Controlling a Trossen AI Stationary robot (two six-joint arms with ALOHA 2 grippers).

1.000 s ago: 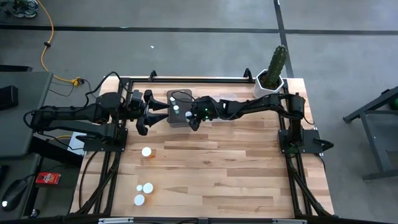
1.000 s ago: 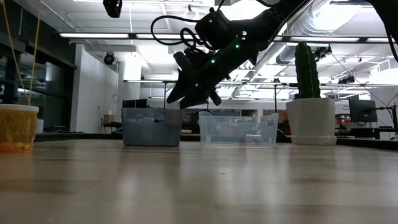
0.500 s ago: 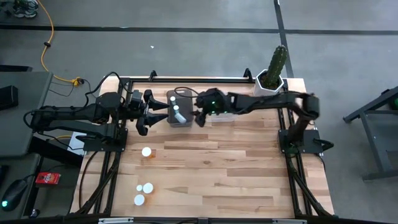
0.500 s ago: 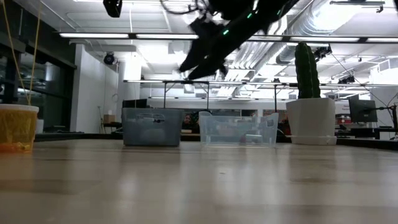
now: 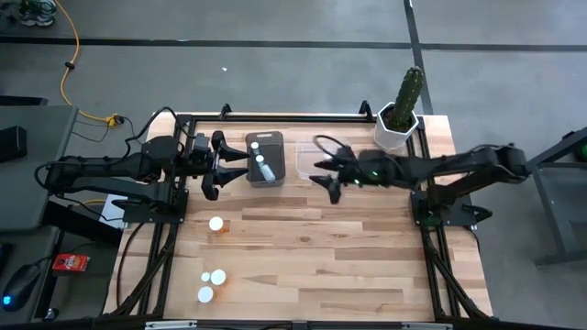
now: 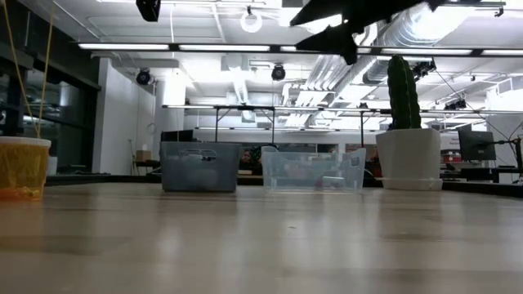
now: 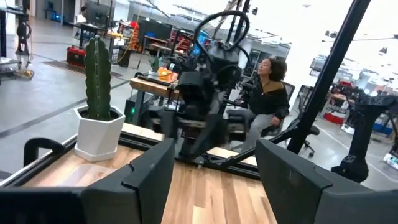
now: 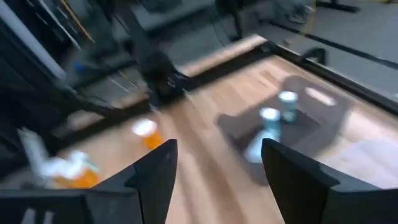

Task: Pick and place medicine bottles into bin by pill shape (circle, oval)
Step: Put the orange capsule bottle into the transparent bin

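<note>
wooden table (image 5: 321, 247), bottles in grey bin (image 5: 264, 161) beside empty spread right tool (image 5: 330, 176)

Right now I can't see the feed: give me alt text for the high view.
The right pincer hangs open and empty beside the clear bin, while the left pincer waits open by the grey bin, which holds bottles. Four more medicine bottles stand on the table's near-left side.

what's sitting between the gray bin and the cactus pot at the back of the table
The clear bin sits between the gray bin and the cactus pot, in both high and low views.
</note>
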